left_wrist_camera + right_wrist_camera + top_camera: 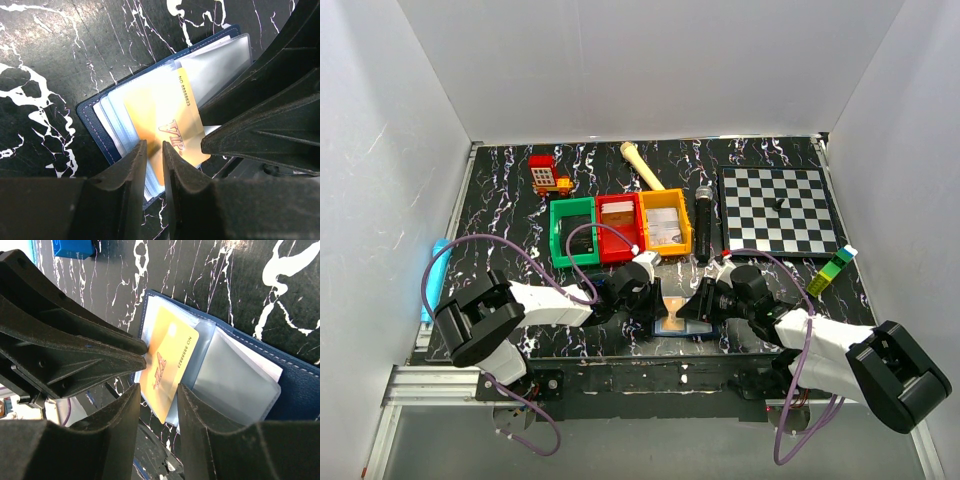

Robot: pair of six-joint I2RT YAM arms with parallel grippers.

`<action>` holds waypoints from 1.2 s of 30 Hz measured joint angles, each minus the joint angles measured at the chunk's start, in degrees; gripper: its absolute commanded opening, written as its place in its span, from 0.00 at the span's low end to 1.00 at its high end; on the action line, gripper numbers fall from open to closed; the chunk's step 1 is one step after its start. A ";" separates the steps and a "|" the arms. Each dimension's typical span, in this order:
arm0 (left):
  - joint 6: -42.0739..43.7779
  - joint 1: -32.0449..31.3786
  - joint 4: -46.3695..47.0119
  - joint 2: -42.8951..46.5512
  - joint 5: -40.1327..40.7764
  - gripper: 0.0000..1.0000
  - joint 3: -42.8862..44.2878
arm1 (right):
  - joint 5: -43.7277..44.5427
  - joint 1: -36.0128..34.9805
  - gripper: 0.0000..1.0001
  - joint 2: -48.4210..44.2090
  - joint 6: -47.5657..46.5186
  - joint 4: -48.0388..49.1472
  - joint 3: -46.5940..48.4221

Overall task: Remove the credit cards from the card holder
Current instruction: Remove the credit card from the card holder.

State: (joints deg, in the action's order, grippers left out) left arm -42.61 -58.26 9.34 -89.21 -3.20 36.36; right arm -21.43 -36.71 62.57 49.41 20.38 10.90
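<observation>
The left fingers (153, 148), barely parted, meet the lower end of the yellow plastic card (170, 120) slanting toward upper right from the navy folding card holder (91, 117); the half-open right fingers (159, 392) straddle its corner.

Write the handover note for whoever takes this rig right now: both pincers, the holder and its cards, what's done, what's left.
Left pincer: nearly closed, tips at the yellow card; grip uncertain.
Right pincer: open, straddling that card's corner.
Card holder: lying open on the table, at its near edge.
Done: holder opened, yellow card skewed and partly out of it.
Left: pull that card free, then the pale cards inside.
</observation>
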 measured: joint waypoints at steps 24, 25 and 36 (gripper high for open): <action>-0.94 0.37 6.71 -1.03 -2.38 0.23 -2.10 | -4.98 0.31 0.45 8.31 3.76 10.29 -0.66; -0.94 0.37 6.62 -0.72 -2.38 0.24 -2.21 | -4.98 0.26 0.45 8.31 3.85 10.45 -0.66; -0.44 0.22 1.79 4.11 -1.42 0.28 -3.23 | -4.96 0.22 0.45 8.28 4.02 11.50 -0.68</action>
State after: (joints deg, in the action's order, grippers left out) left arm -43.05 -58.04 11.14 -85.10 -4.62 33.12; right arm -26.39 -36.49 70.85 53.43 31.88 10.22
